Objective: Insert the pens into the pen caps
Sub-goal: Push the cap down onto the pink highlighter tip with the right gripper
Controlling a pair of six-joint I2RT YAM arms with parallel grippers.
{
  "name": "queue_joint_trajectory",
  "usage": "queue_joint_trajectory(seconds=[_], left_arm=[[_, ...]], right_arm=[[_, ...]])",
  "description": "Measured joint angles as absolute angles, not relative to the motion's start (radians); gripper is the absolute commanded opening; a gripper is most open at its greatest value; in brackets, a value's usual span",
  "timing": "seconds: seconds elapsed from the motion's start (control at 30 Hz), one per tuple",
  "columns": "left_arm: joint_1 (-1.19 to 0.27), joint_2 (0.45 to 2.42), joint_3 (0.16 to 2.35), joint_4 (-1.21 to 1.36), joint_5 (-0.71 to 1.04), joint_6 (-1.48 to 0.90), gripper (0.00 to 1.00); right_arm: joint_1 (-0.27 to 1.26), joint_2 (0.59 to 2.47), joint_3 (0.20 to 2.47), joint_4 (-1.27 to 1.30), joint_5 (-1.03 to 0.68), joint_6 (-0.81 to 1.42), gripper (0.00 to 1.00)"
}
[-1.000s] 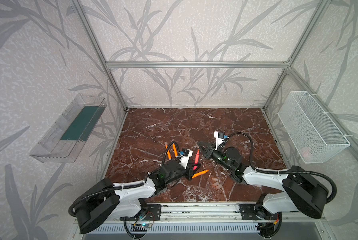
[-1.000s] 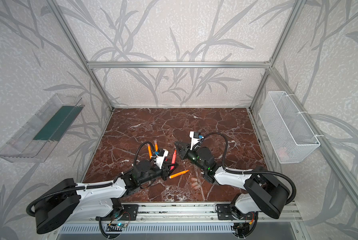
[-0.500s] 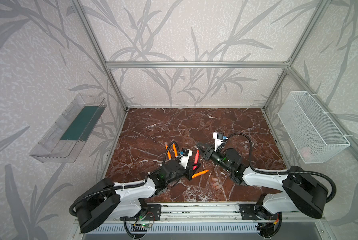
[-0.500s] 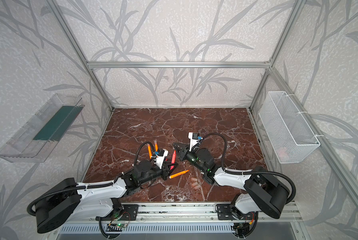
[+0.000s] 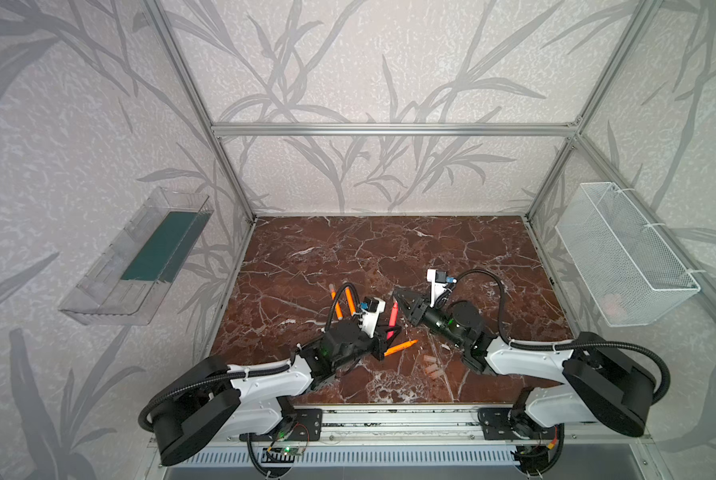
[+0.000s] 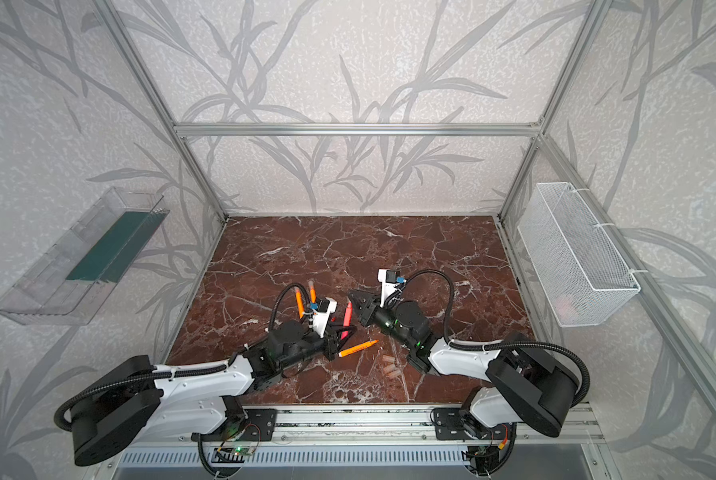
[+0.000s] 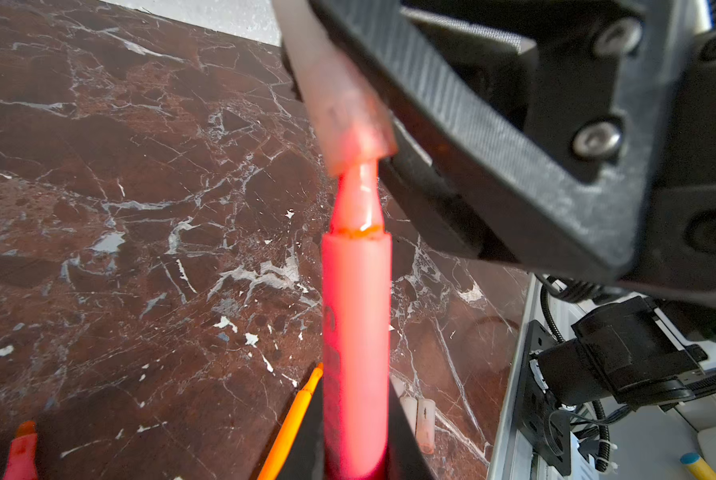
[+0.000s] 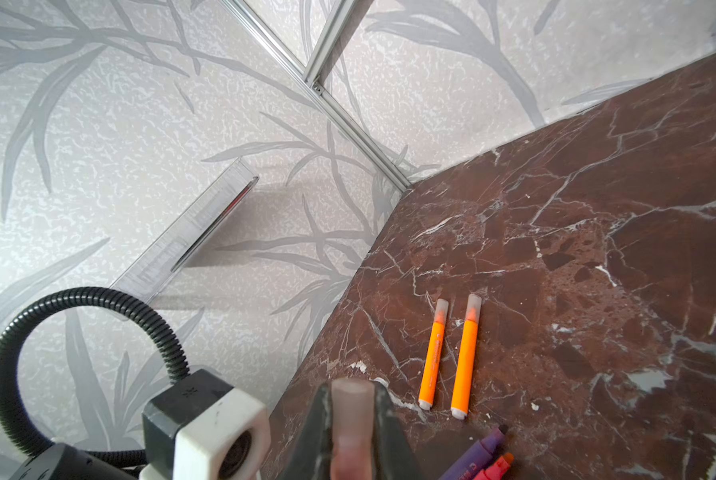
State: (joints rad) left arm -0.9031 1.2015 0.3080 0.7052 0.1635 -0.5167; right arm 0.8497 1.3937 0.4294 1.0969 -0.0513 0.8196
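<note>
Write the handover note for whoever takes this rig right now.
Left gripper shut on the red-pink pen. Right gripper shut on a cap; the pen's tip is in its mouth, not seated. Done: two orange pens lie capped. Left: seat this pen, then cap the loose orange pen, the purple pen and the other red pen. Spare caps lie by the right arm.

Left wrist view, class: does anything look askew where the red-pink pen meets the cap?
Yes. The cap leans at an angle to the red-pink pen whose tip meets its mouth; their axes are misaligned.
</note>
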Motion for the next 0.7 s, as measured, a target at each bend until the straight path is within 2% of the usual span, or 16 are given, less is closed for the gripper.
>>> queue_joint_trajectory(seconds=[0.43,0.7], left_arm=[[-0.882,1.151,0.346,0.598,0.263,-0.553,0.00],[-0.863,1.146,0.358,0.587,0.290,-0.581,0.00]], right_arm=[[0.875,1.397,0.360,1.238,-0.016,0.782,0.00],[0.938,1.399,0.354,1.254,0.093,0.741,0.00]])
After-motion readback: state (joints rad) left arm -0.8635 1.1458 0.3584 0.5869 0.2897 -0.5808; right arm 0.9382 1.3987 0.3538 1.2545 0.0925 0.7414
